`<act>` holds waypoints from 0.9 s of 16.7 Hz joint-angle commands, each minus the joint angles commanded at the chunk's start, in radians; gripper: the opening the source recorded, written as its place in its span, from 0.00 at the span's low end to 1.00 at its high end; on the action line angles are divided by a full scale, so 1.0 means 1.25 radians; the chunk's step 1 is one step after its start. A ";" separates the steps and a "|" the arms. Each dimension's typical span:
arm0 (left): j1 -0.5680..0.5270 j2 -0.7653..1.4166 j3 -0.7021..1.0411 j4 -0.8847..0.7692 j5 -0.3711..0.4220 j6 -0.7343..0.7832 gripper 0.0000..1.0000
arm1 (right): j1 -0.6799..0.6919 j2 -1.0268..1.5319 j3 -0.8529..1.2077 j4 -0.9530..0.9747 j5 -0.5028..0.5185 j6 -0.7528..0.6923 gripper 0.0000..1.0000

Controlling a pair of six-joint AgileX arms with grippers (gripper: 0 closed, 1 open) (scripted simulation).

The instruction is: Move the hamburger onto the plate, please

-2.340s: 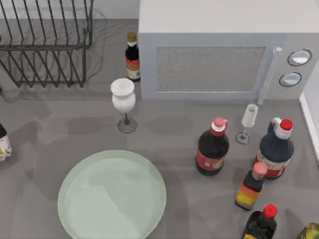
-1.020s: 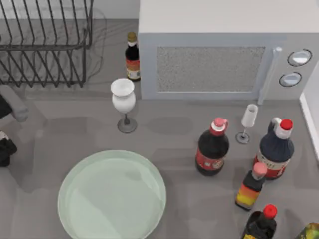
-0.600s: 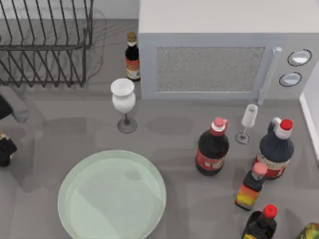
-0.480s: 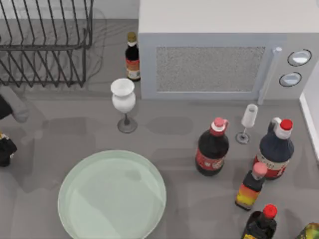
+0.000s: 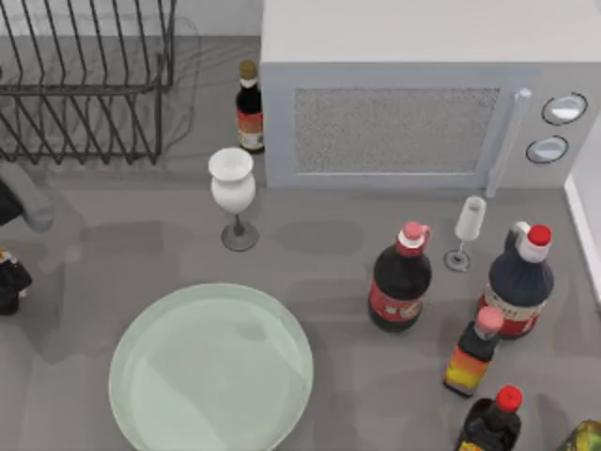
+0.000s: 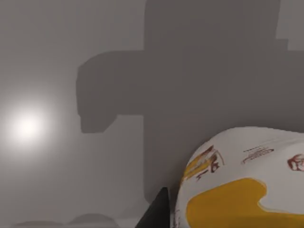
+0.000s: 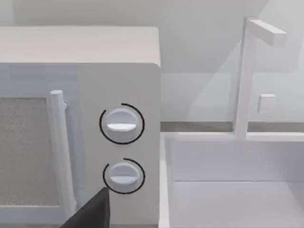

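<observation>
The left hand (image 5: pixel 9 282) sits at the table's (image 5: pixel 319 263) left edge, with 1 hamburger (image 6: pixel 242 180) right against it; I cannot tell its grip. 1 plate (image 5: pixel 211 368) lies to its right, well apart. 5 bottles and 2 glasses stand farther right.

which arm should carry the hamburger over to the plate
Left. Its gripper sits at the table's left edge beside the plate, with the hamburger right at its fingers; the right arm's wrist view faces the microwave.
</observation>
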 joint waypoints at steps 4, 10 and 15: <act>-0.001 -0.050 0.024 -0.064 0.018 -0.013 0.00 | 0.000 0.000 0.000 0.000 0.000 0.000 1.00; -0.004 -0.113 0.151 -0.277 0.019 -0.011 0.00 | 0.000 0.000 0.000 0.000 0.000 0.000 1.00; -0.003 -0.153 0.207 -0.351 0.017 -0.017 0.00 | 0.000 0.000 0.000 0.000 0.000 0.000 1.00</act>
